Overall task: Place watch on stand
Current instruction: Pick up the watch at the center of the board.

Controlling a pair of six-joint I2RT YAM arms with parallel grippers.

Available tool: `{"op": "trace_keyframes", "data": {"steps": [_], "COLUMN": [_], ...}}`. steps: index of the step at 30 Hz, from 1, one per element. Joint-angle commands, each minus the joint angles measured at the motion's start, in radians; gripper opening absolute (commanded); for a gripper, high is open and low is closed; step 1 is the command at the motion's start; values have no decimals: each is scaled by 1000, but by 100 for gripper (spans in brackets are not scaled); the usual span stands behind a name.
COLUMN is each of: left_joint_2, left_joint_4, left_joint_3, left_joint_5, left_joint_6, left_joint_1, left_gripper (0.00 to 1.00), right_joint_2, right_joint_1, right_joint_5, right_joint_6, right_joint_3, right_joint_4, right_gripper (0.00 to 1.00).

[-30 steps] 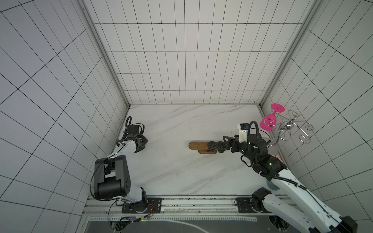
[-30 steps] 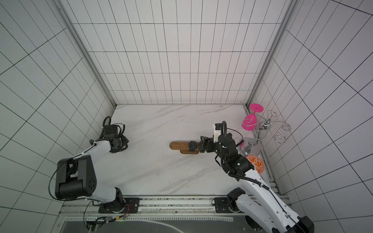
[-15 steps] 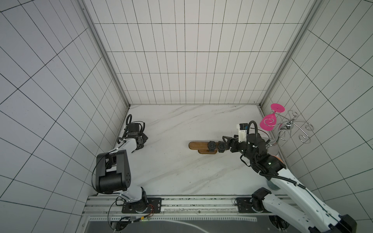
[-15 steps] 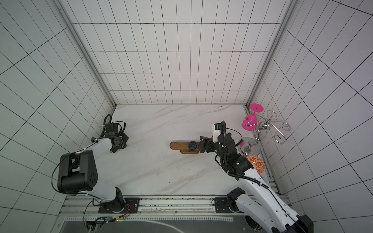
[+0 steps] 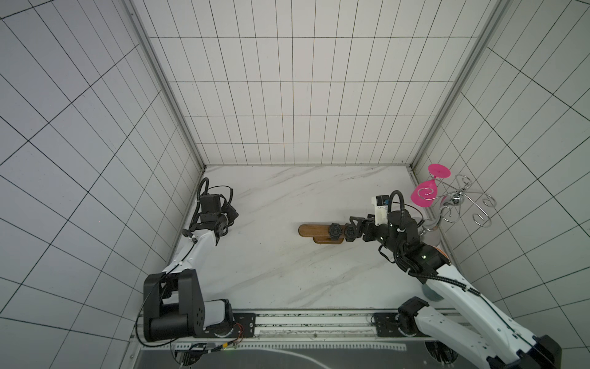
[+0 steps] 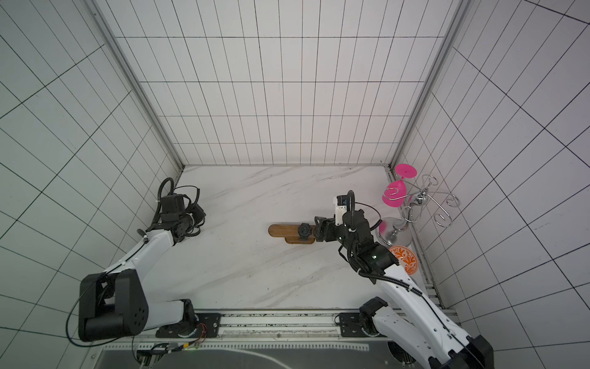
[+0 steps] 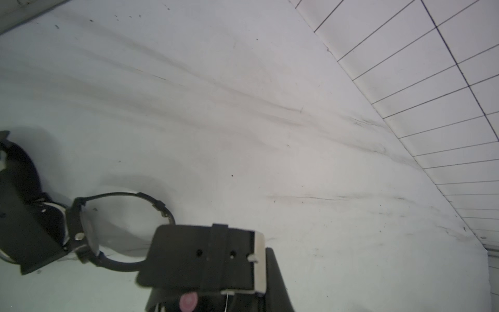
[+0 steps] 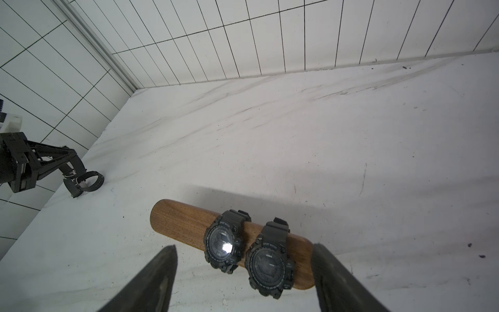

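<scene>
A white marble-veined counter [image 5: 287,281] fills the floor of the tiled cell. The left arm [image 5: 198,252] reaches along its left edge and the right arm [image 5: 453,287] angles in from the front-right corner. At the right edge, toward the back corner, stands a silver wire spiral glass rack [image 5: 458,200] with a pink stemmed glass [image 5: 426,193] hung in it. An orange patterned plate [image 6: 404,258] lies just in front of the rack's base, partly hidden by the right arm. The wooden watch stand [image 5: 314,230] sits right of the counter's centre, its long bar parallel to the back edge. The right pincer [image 5: 357,230] hovers at the bar's right end with its jaws spread wide, gripping nothing. The left pincer [image 5: 231,217] is down at the left edge, closed tight on a broad-strapped black watch [image 8: 90,180], which it holds above the counter well apart from the stand. A black sport watch [image 8: 224,243] is strapped around the bar just right of its middle, face up, and a second sport watch [image 8: 270,266] sits just beside it, nearer the right pincer.
</scene>
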Motion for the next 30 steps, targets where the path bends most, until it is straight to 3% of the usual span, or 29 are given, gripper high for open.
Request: {"op": "trace_keyframes", "data": {"steps": [1, 6, 11, 18, 23, 30], "left_joint_2": [-42, -81, -75, -26, -7, 7], "left_joint_4": [45, 11, 1, 1, 13, 23], "left_joint_3": [7, 75, 133, 207, 225, 235], "left_joint_5": [97, 22, -74, -184, -257, -292], "left_joint_6": [-10, 3, -43, -144, -226, -292], "left_joint_1": [-79, -325, -530, -763, -876, -944], "left_gripper": [5, 5, 5, 5, 5, 5], "right_joint_2": [13, 52, 89, 129, 146, 186], "right_joint_1": [-3, 12, 115, 228, 288, 332], "right_joint_5": [-59, -178, -151, -148, -102, -43], "right_joint_6": [1, 3, 24, 92, 128, 126], "right_joint_3": [-32, -20, -7, -44, -74, -79], "right_joint_4": [35, 74, 113, 258, 353, 391], "right_gripper": [79, 78, 76, 64, 57, 51]}}
